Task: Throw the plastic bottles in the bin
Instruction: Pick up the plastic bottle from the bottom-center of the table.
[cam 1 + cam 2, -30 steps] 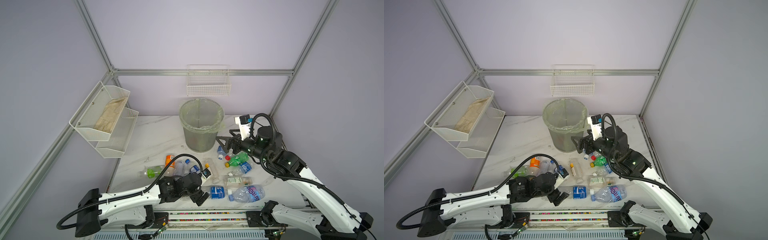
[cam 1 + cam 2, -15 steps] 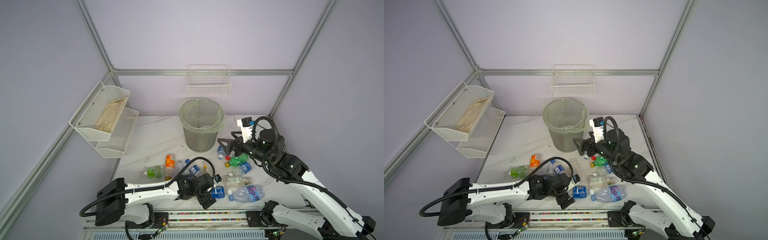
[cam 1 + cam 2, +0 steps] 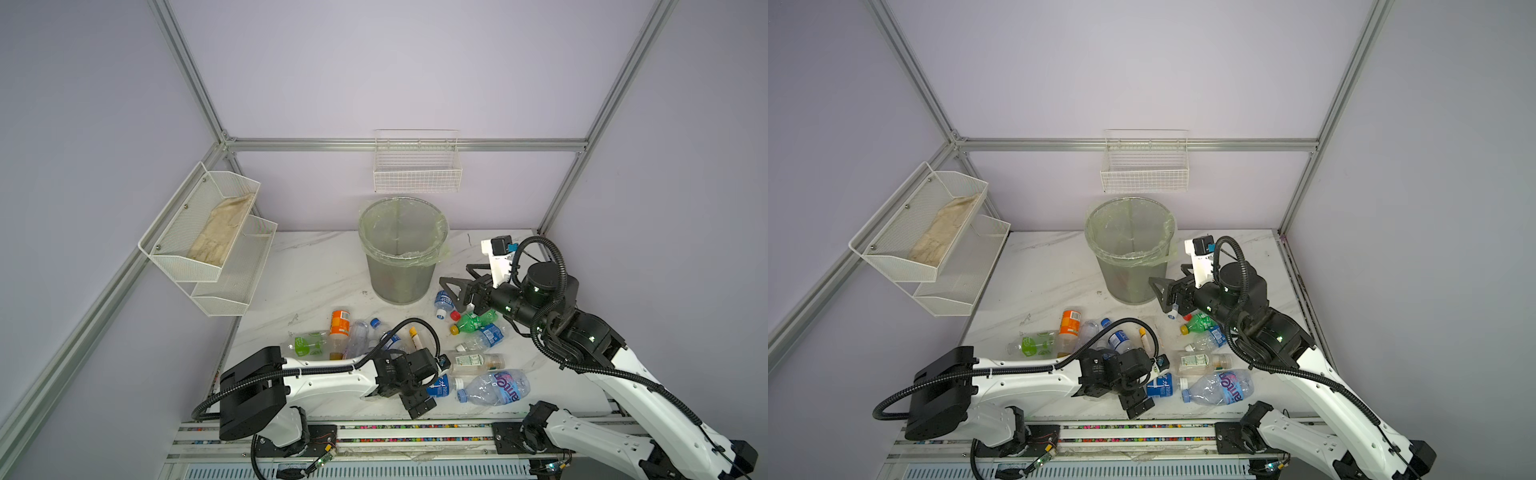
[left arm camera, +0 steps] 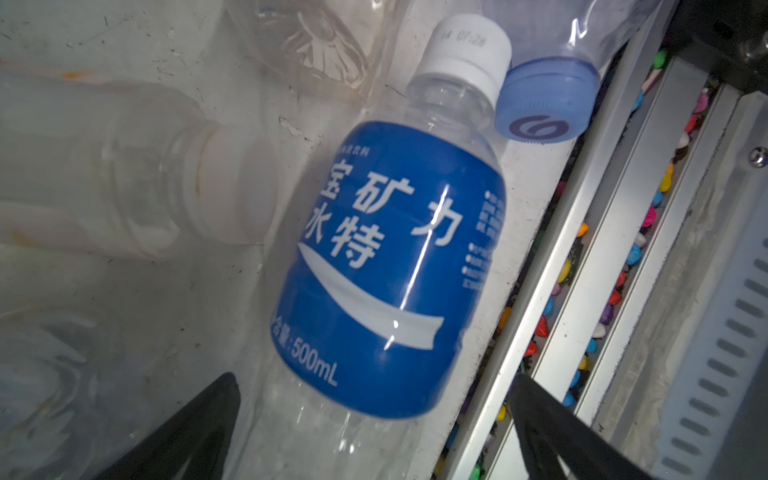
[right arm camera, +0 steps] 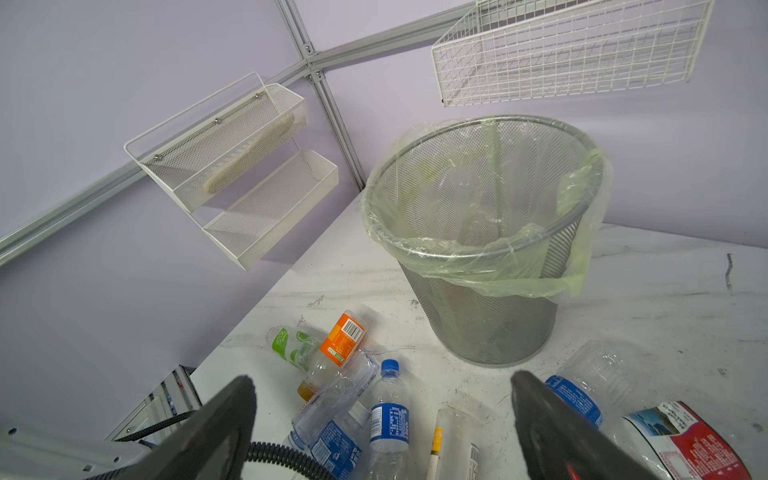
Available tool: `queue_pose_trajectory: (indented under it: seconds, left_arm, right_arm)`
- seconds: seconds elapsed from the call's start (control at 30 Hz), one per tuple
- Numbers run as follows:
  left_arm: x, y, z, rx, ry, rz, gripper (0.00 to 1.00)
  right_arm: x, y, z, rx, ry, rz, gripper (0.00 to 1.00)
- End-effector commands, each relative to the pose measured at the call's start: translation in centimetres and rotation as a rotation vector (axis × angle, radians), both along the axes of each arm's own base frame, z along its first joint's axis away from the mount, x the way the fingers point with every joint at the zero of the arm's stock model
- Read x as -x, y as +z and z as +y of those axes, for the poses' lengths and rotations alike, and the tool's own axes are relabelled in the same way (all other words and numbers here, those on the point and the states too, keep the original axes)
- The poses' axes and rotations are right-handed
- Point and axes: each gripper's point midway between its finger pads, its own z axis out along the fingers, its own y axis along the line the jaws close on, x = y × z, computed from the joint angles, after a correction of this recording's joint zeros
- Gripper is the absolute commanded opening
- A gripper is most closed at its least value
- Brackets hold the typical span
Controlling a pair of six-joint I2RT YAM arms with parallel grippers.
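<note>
Left gripper [image 4: 374,436] is spread wide. Its two black fingers sit at the bottom edge of the wrist view, one on each side of a blue-labelled bottle [image 4: 390,270] lying on the marble table [image 4: 104,37]; whether they touch it I cannot tell. The bottle is hemmed in. Its white cap touches the blue cap of a large crumpled bottle [image 4: 544,104] at the upper right, a clear bottle [image 4: 124,166] lies close on the left, and a rail of coloured beads [image 4: 623,270] runs just beside it on the right.

Right gripper [image 3: 461,280], right of centre in a top view, is also wide open and holds nothing. It hovers above a small bottle [image 3: 442,300] at the foot of the bin [image 3: 399,282], with a green-tinted bottle [image 3: 478,321] just below its wrist. The bin stands upright at the centre of the frame, lined with a pale green bag, directly ahead of those fingers.

The remaining plastic bottles [image 3: 353,336] lie scattered across the lower centre, among them an orange-labelled one [image 3: 340,323]. A white mesh shelf [image 3: 216,266] hangs at the left with a beige cloth [image 3: 220,232] in its upper tier. A wire basket [image 3: 417,168] hangs on the back wall above the bin.
</note>
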Motion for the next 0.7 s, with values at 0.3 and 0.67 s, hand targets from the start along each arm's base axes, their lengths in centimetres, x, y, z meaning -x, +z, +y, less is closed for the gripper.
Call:
queue_pose_trajectory:
  seconds: [0.3,0.67]
  left_arm:
    - [-0.7,-0.2,-2.7,0.000,-0.030,-0.010,1.00]
    - [-1.0,-2.3,-2.4,-0.058,-0.033,-0.011,0.96]
  right_arm:
    - [0.7,1.0,-1.0,-0.069,-0.034,0.006,0.97]
    - [0.9,0.6,-1.4,-0.072,-0.044,0.013,0.97]
